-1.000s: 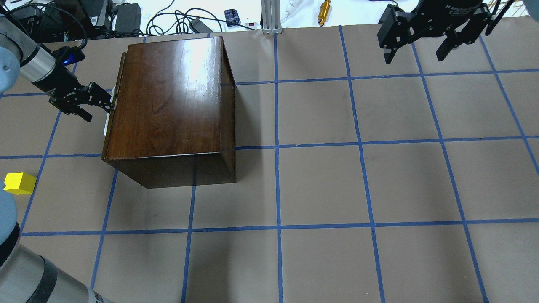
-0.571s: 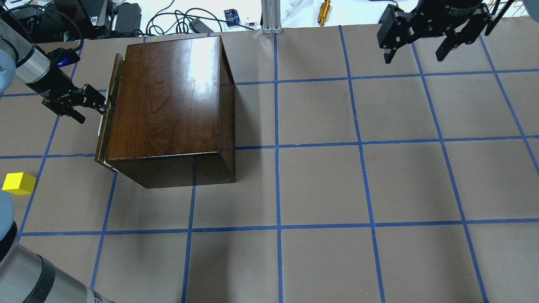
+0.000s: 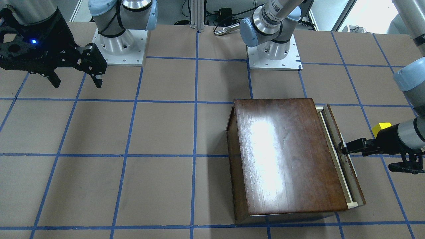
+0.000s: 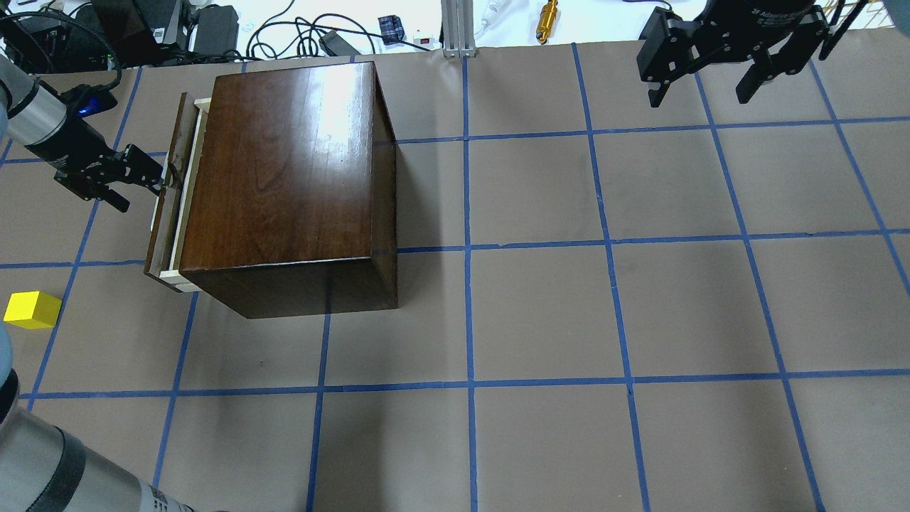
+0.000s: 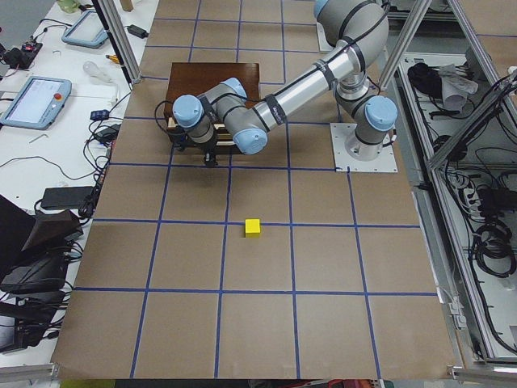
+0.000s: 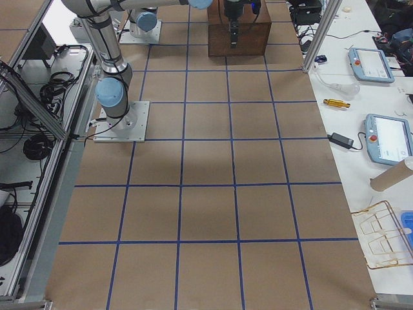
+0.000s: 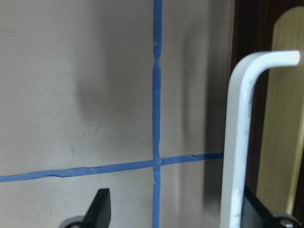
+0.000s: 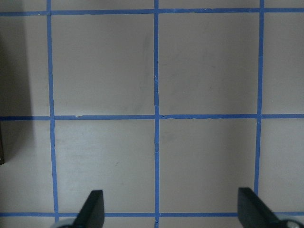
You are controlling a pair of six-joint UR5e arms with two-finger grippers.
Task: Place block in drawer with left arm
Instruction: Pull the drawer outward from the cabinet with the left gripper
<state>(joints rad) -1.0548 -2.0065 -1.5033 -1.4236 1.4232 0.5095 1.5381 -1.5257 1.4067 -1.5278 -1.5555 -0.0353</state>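
Observation:
The yellow block [image 4: 31,310] lies on the table at the left edge, apart from the cabinet; it also shows in the front view [image 3: 381,127] and the left side view [image 5: 253,227]. The drawer [image 4: 165,213] sticks a little way out of the dark wooden cabinet [image 4: 284,163], with its pale wood side showing [image 3: 336,159]. My left gripper [image 4: 146,193] is open, with one finger hooked behind the drawer's white handle [image 7: 237,142]. My right gripper [image 4: 707,89] is open and empty, high at the far right.
Cables, a power supply and a brass tool [image 4: 547,20] lie beyond the table's far edge. The brown table surface [image 4: 540,313] carries a grid of blue tape lines. Both arm bases [image 3: 119,43] stand at the robot's side.
My left gripper has moved left with its finger on the handle. The drawer has slid out of the cabinet, so its pale side now shows. The right arm and the block have not moved.

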